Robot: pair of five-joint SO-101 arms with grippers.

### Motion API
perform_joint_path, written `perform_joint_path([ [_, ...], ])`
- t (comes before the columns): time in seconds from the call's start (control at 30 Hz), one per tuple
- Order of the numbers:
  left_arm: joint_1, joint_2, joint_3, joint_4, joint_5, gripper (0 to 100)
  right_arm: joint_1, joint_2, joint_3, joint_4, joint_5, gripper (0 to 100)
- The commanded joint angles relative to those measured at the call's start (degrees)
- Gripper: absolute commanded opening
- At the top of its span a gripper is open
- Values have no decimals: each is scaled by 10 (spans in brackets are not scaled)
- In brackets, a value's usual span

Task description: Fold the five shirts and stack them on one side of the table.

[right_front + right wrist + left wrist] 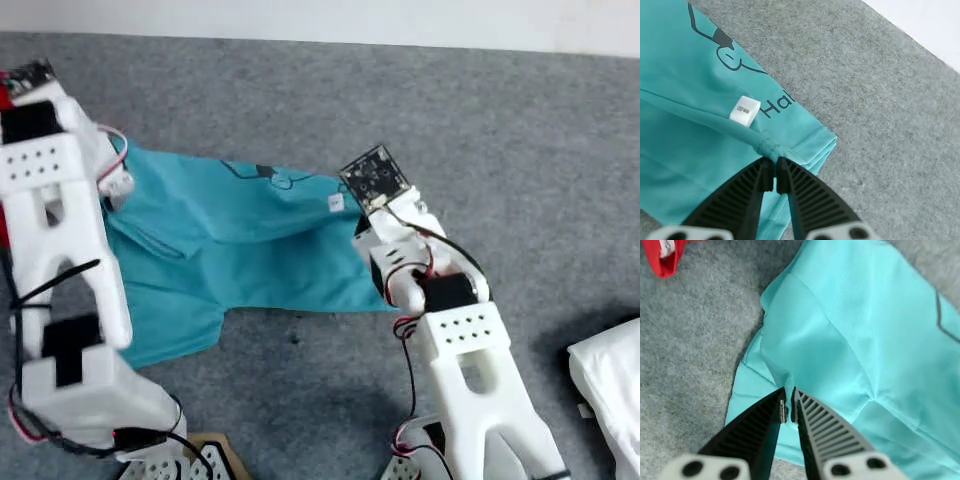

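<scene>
A red cloth lies well beyond the left gripper, past the edge of the teal shirt. A small white tag sits just ahead of the right gripper. White fabric, perhaps a folded shirt, lies well apart from that gripper. The surface is grey carpet, with a white wall behind. The teal shirt stretches between the grippers. The right gripper's jaws are clamped on its bunched hem, and the left's are pressed together on a fold.

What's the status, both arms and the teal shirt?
Left gripper shut on teal shirt. Right gripper shut on its bunched edge. Shirt partly folded on the table. White cloth, red cloth lie apart from it.
</scene>
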Motion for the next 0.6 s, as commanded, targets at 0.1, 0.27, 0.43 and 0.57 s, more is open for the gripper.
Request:
perform_joint_path([
  [0.1, -41, -150, 265, -146, -11, 7, -1, -86, 51, 5, -3, 7],
  [0.27, -58, -239, 412, -212, -11, 7, -1, -139, 97, 5, -3, 7],
  [0.43, -58, -336, 540, -248, -16, 7, -1, -163, 127, 5, -3, 7],
  [0.57, -59, -415, 627, -255, -63, 7, -1, -164, 131, 5, -3, 7],
])
